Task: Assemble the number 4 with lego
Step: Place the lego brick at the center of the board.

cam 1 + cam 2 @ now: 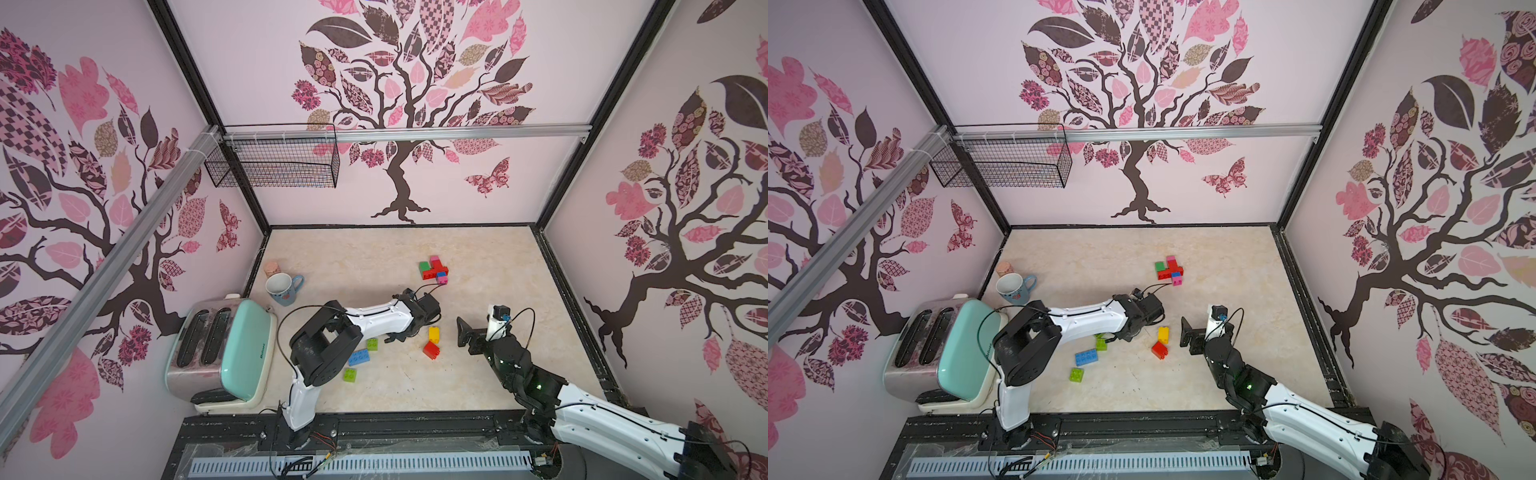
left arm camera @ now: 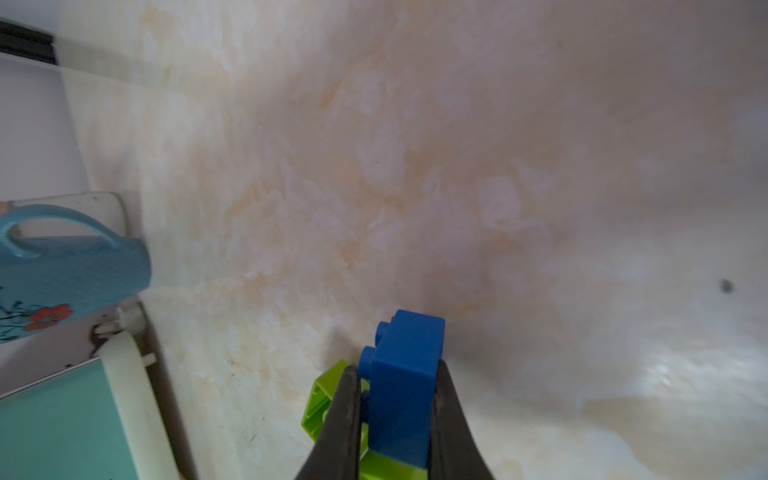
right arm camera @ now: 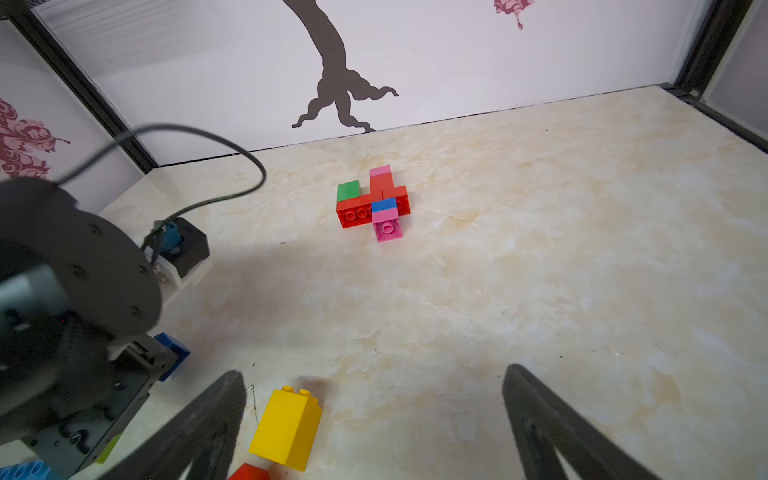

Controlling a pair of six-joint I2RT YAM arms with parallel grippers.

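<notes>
Joined cluster of red, green, pink, blue studded lego bricks [image 1: 433, 270] lies mid-table toward far wall, clear of edges. Left gripper [image 2: 397, 365] clamps small blue lego brick [image 2: 409, 349]. Right gripper [image 3: 374, 372] spread wide, empty, near loose yellow lego brick [image 3: 286, 428]. Mint metal toaster [image 1: 245, 353], blue ceramic mug [image 1: 284, 291] hug left edge; beige marbled tabletop [image 1: 498, 270] bare on right

Marble-look tbl [image 1: 490, 257], toaster [image 1: 232, 349], mug [image 1: 284, 289], lego cluster [image 1: 433, 270], yel. brick [image 1: 434, 333], red brick [image 1: 432, 349], lt-blue brick [image 1: 359, 357]

soft even light, faint shadows on the bench [image 1: 478, 257], left wrist view blurred, top views bowed at the edges, mild glare
</notes>
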